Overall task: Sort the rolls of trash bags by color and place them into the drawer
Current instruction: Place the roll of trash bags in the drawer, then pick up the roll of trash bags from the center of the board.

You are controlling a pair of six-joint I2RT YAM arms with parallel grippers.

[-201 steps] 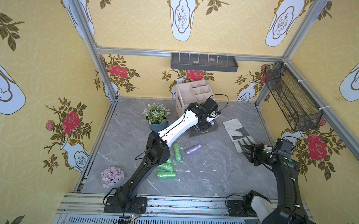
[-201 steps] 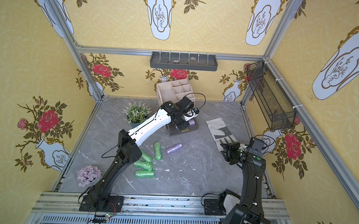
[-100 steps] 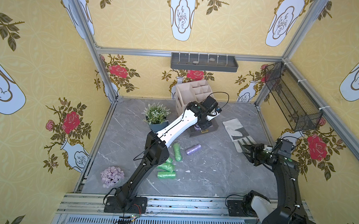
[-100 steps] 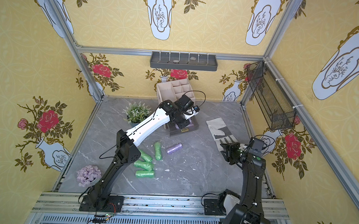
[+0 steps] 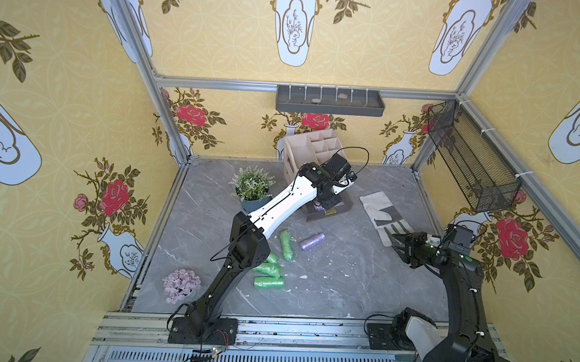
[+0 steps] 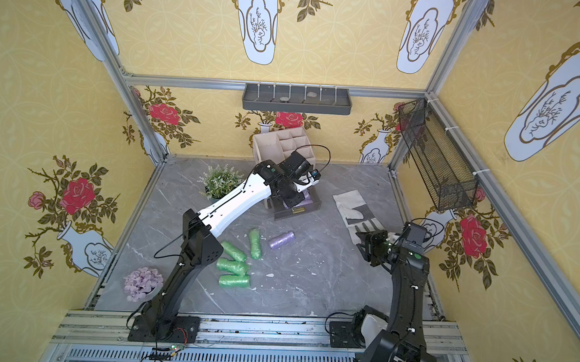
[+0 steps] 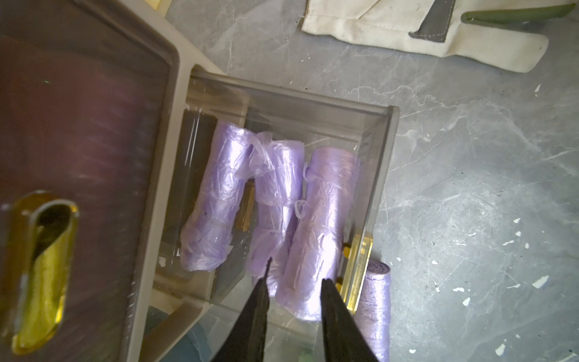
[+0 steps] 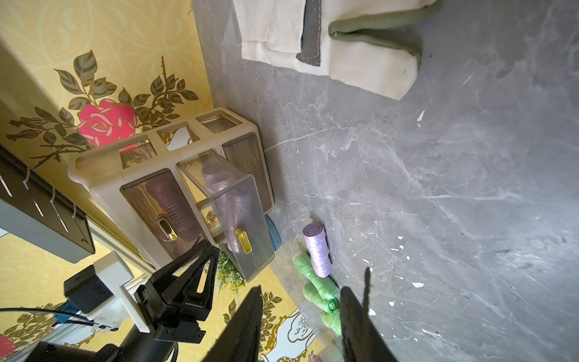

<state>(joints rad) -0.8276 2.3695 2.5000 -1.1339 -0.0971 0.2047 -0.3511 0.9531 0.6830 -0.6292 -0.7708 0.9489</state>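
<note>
Though white-flecked, grey marble tabletop (image 5: 344, 293), floral walls (image 5: 221, 32).

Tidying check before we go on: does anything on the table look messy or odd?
Small white flecks litter the grey marbled tabletop near the green film rolls. A cream fabric work glove lies there too, unrelated to sorting.

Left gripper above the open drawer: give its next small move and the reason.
Probably lift clear of the drawer and swing to the lone lilac roll on the table. The left gripper hangs empty, jaws apart, over three lilac rolls already in the drawer; that one lies outside, near the green rolls.
</note>
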